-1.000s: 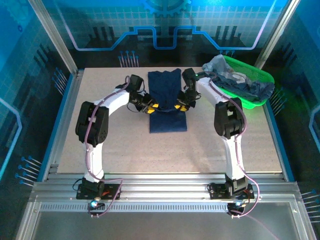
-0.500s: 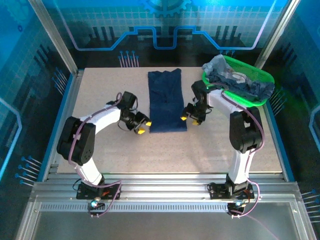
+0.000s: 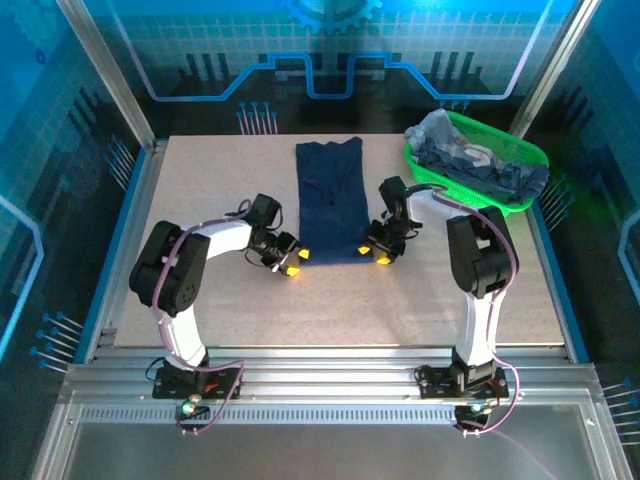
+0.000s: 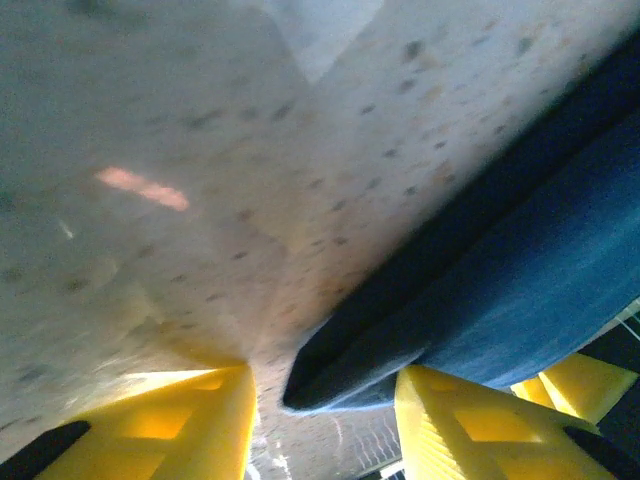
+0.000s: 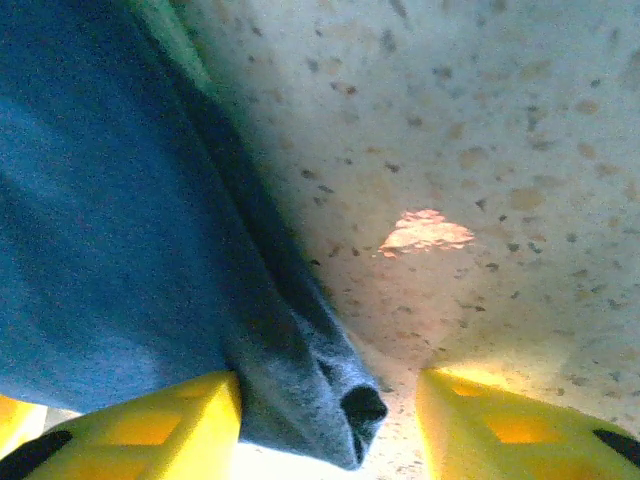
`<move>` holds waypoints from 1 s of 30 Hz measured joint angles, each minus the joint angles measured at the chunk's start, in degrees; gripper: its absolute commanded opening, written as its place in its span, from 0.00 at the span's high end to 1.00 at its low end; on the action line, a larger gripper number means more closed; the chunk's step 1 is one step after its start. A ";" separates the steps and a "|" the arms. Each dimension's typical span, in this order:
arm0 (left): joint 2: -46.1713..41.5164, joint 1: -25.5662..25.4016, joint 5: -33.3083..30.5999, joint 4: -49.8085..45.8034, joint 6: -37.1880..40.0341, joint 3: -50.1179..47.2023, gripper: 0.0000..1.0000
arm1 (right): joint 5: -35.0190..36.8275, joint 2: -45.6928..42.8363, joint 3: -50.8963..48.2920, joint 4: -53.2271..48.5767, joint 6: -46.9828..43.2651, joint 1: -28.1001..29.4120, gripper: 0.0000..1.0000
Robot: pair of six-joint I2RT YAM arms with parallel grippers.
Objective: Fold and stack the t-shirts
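T-shirt (image 3: 330, 200), from above: navy, already folded into 1 long strip, flat on desk (image 3: 220, 310). Left fingers (image 3: 295, 262) and right fingers (image 3: 372, 254) low at its 2 near corners. More t-shirts (image 3: 490, 170) heaped in green basket (image 3: 520, 150); no stack yet.

Left wrist: fingers apart, straddling the near corner, not clamped.

Right wrist: likewise apart around the other corner.

Likely left: cross-fold, remaining shirts, stacking.

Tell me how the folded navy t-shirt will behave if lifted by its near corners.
Probably floppy: the t-shirt is thin layered cloth, so its middle would sag. Likely light, since its near corner curls loosely. The layers may slip apart.
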 measured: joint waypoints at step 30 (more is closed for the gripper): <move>-22.64 -4.46 8.22 -12.81 19.12 -12.41 1.00 | -3.08 -19.17 -11.47 -11.15 -5.20 9.88 1.00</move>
